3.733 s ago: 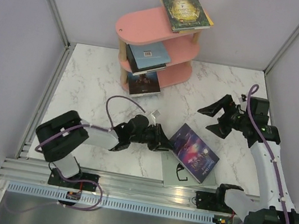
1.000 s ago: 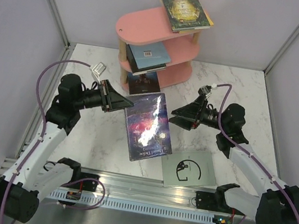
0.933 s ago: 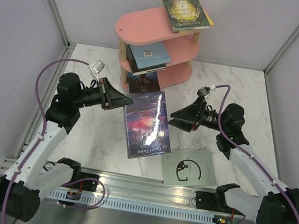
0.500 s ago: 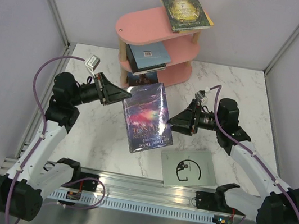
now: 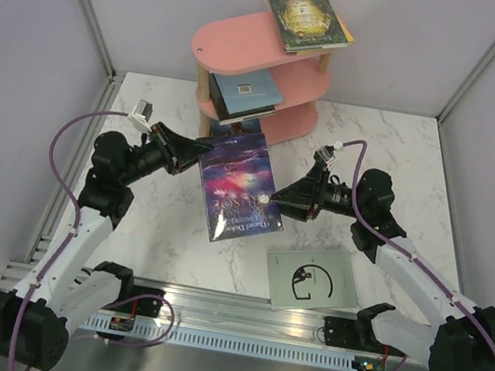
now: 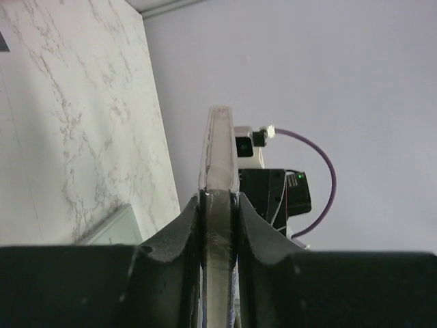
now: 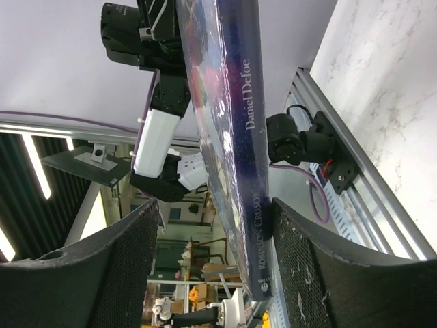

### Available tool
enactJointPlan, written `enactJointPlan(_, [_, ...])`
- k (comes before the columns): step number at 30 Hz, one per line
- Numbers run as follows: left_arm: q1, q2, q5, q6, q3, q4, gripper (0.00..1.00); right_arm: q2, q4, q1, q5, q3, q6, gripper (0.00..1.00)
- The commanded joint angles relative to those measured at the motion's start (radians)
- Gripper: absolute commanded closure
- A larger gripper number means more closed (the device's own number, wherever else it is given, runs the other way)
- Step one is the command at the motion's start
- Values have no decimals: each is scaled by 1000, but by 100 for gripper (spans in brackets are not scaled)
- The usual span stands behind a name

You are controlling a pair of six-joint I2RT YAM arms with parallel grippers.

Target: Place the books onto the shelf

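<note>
Top external: galaxy book [image 5: 239, 189] aloft between arms, near shelf [image 5: 242, 39]. Left gripper [image 5: 198, 150] clenched on edge; right gripper [image 5: 278, 196] jaws straddle spine, unclosed (handover, likely). Early left release risks drop.

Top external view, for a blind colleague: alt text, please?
A purple galaxy-cover paperback is held above the white marble table: the left gripper is shut on one edge, and the right gripper, open, straddles the other.

A robotics lab test cell: plain grey panel walls [image 5: 12, 64], aluminium framing [image 5: 210, 304], ceiling strip lights [image 7: 35, 172] beyond.
</note>
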Motion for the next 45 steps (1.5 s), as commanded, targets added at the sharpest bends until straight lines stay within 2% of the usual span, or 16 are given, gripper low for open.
enactJointPlan(1, [5,-4,-145,-88,21,122,98,-26,146,14,-2,-3,88,30])
enactJointPlan(6, [6,22,-196,-131,15,163,98,-11,238,19,9,-24,155,34])
enactJointPlan(10, [3,37,-217,-222,-28,276,98,26,290,39,15,-29,189,35])
enactJointPlan(17, [3,93,-236,-418,-143,568,98,61,89,65,43,19,19,35])
enactJointPlan(21, [5,71,-250,-438,-164,580,98,69,8,65,61,54,-41,34])
enactJointPlan(24, [3,32,-270,-396,-166,503,98,67,11,65,75,66,-31,35])
enactJointPlan(27, [3,-33,-320,-344,-148,356,98,58,40,65,119,60,11,35])
enactJointPlan(31, [0,-48,-375,-329,-138,275,98,56,285,74,268,10,312,43])
enactJointPlan(33, [-15,-61,-408,-307,-122,217,98,73,304,83,331,70,350,43])
enactJointPlan(38, [-55,-68,-517,-261,-76,107,98,122,223,120,391,247,341,43])
enactJointPlan(40, [-63,-61,-558,-263,-63,85,98,161,123,146,368,336,290,44])
enactJointPlan(43, [-70,-53,-613,-240,-16,27,98,159,-39,174,385,378,192,44])
enactJointPlan(45, [-76,-42,-627,-206,27,-24,98,153,-64,182,394,370,180,45])
